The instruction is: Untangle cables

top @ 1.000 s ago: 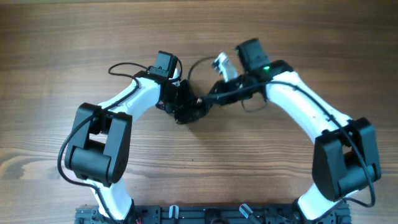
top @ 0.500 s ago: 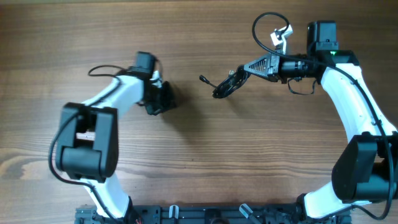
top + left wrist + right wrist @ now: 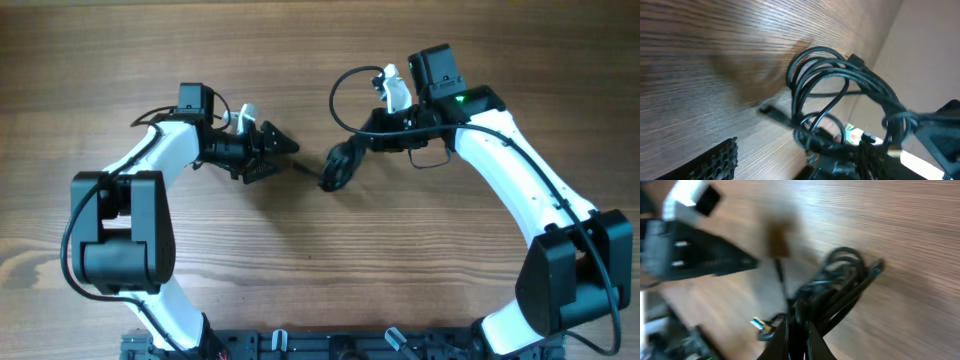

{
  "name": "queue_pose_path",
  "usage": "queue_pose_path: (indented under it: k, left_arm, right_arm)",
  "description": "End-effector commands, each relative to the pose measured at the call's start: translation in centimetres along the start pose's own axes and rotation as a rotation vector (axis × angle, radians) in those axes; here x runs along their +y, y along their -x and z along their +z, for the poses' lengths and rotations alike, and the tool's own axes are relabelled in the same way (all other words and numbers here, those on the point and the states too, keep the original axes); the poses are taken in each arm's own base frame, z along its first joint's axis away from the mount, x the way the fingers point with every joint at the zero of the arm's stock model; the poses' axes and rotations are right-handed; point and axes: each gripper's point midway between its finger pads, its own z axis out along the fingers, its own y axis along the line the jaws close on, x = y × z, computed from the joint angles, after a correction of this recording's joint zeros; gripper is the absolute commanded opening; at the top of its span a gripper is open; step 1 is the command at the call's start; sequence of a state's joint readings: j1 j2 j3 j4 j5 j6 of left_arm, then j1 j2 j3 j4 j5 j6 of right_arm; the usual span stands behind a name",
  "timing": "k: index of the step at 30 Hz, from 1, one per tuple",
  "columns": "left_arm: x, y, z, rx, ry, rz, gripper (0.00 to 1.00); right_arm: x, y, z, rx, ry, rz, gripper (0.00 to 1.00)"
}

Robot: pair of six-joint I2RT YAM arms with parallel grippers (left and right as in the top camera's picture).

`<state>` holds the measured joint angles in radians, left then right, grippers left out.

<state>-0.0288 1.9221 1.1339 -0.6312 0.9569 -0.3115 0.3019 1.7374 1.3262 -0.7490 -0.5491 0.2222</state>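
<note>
The cables [image 3: 335, 168] are a small black coiled bundle hanging just above the wooden table near its middle. My right gripper [image 3: 350, 152] reaches in from the right and is shut on the bundle's upper part. In the right wrist view the fingers [image 3: 812, 337] pinch the cords [image 3: 842, 277], and a metallic-tipped plug [image 3: 758, 323] dangles beside them. My left gripper [image 3: 284, 150] points right, a short gap from the bundle, with nothing in it. The left wrist view shows one ribbed finger pad [image 3: 715, 160] far to the left and the cable loops [image 3: 840, 90] ahead, with a plug end [image 3: 772, 112] sticking out towards me.
A thicker black wire loop [image 3: 342, 95] with a white connector [image 3: 391, 86] arches off the right wrist; it belongs to the arm. Both arm bases [image 3: 120, 250] [image 3: 575, 270] stand near the front edge, with a black rail [image 3: 330, 345] between them. Bare wood lies all round.
After pulling apart half a second ago, the right arm has come back towards the middle. The right gripper brought the bundle left and down; the left gripper swung right and opened.
</note>
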Motion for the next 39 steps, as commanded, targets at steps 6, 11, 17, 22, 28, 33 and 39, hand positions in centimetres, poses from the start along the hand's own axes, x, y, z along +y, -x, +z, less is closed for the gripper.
queue_pose_path:
  k: [6,11,17,22,28,33,39]
  left_arm:
    - [-1.0,-2.6,3.2,0.062,0.098,0.049,0.75]
    - [-2.0,-4.0,4.9,0.102,0.105,0.054,0.66]
    - [0.0,-4.6,5.5,0.082,0.250,-0.028,0.72]
    - [0.3,-5.6,6.8,0.074,0.332,-0.051,0.71]
    - [1.0,-4.7,8.1,-0.040,0.462,-0.027,0.32]
    - [2.1,-4.0,7.8,-0.105,0.543,-0.024,0.04]
    - [2.4,-4.0,7.7,-0.110,0.554,-0.025,0.04]
  right_arm:
    - [-7.2,-5.1,4.2,0.169,-0.191,0.102,0.04]
    - [-9.4,-6.7,4.4,0.201,-0.301,0.157,0.04]
    - [-8.0,-6.9,5.3,0.200,-0.195,0.183,0.04]
    - [-7.8,-6.5,5.5,0.185,-0.186,0.205,0.04]
    - [-7.9,-7.2,5.3,0.214,-0.193,0.212,0.05]
    - [-7.9,-7.2,5.3,0.217,-0.193,0.180,0.22]
    - [-8.0,-7.2,5.3,0.229,-0.176,0.005,0.27]
